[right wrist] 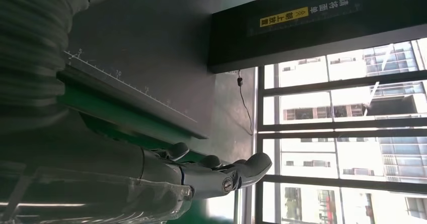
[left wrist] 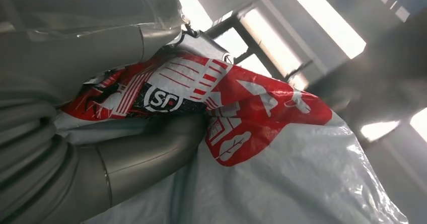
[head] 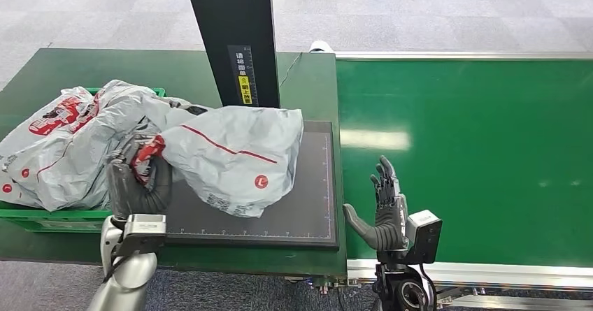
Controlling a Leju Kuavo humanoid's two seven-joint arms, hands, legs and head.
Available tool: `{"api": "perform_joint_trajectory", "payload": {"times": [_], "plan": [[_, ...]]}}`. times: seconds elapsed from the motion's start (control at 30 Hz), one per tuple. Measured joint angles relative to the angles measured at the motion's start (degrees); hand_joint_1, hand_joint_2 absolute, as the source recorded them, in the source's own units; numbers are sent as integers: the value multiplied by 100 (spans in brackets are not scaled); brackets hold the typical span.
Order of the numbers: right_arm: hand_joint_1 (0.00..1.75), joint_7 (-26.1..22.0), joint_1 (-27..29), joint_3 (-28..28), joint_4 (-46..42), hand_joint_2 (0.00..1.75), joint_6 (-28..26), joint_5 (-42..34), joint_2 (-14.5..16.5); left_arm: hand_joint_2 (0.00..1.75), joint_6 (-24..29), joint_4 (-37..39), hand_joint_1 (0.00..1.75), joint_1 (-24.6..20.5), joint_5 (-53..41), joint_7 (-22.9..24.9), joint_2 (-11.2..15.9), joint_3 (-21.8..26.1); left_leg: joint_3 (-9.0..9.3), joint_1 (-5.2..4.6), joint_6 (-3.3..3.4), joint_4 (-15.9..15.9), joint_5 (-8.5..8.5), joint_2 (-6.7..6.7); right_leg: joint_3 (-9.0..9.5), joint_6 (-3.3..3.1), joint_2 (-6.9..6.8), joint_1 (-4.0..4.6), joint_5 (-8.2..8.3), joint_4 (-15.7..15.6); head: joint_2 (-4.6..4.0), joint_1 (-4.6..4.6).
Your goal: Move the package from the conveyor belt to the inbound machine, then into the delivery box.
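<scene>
Grey carpeted floor (head: pixel 433 17) beyond a dark green surface (head: pixel 84 70). Tall windows (right wrist: pixel 342 108) with dark frames admit bright daylight; buildings visible outside.

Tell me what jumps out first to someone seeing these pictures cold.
The grey package with its red stripe hangs above the dark scale plate, its edge gripped by the left hand. More grey and red bags bulge out of the green bin beside it. The right hand stands open over the green belt.
</scene>
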Motion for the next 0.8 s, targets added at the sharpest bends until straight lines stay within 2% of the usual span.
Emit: {"api": "perform_joint_trajectory", "payload": {"times": [0.17, 0.33, 0.47, 0.67, 0.8], "plan": [[0, 5, 93, -65, -144, 175, 49, 89, 52, 175, -67, -180, 175, -399, 30, 253, 76, 547, 1, 0, 0, 0, 1, 0, 0, 0, 0, 0, 1, 0, 0, 0], [0, 9, 125, -110, -199, 175, 67, 131, 83, 175, -297, 220, 175, -1013, -46, 540, 212, 1085, 3, 0, -1, 1, 5, 1, 1, -2, -1, 0, 2, 0, -1, 2], [0, 11, 141, -147, -222, 175, 93, 161, 121, 175, -325, 1299, 175, -1757, -331, 806, 453, 1568, 6, 1, -2, 0, 8, 20, -2, -7, 15, 1, 8, 3, 0, 2], [0, 19, 249, -204, -311, 175, 168, 204, 128, 175, -189, 3487, 175, -2816, -1070, 1130, 1015, 2238, 3, 6, -5, 0, 9, 36, -11, -9, 31, 7, 10, 7, 0, 5], [0, 15, 326, -250, -352, 175, 205, 214, 128, 175, -87, 4644, 175, -3278, -1216, 1201, 1336, 2609, -2, 6, -7, 0, 8, 43, -17, -9, 39, 6, 10, 9, 0, 5]]}}
